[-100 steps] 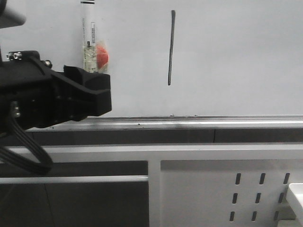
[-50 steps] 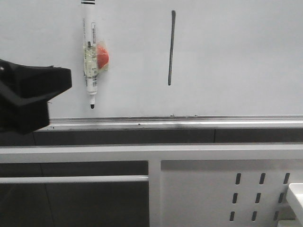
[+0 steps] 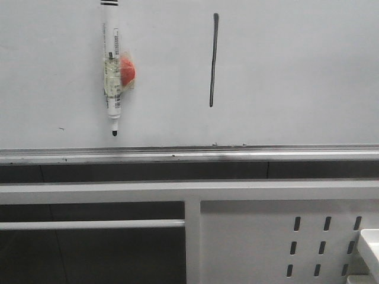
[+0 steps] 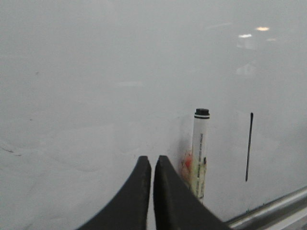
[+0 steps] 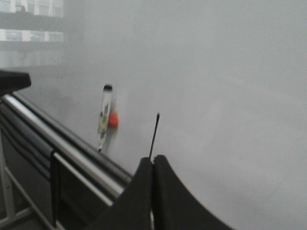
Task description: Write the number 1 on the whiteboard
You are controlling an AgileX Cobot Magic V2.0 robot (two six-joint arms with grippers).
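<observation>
Your left gripper (image 4: pixel 152 165) has its fingers pressed together with nothing between them, backed off from the marker pen (image 4: pixel 199 152); the right gripper (image 5: pixel 153 165) is likewise closed and empty. The pen hangs tip-down on the whiteboard (image 3: pixel 296 71), probably held there by the red blob (image 3: pixel 127 70) taped to it. The number 1 (image 3: pixel 213 59) stands beside it, nearly vertical, so you can judge the writing finished.

Front view sharp and evenly lit; wrist views hazy, with glare on the whiteboard (image 4: pixel 120 72)
</observation>
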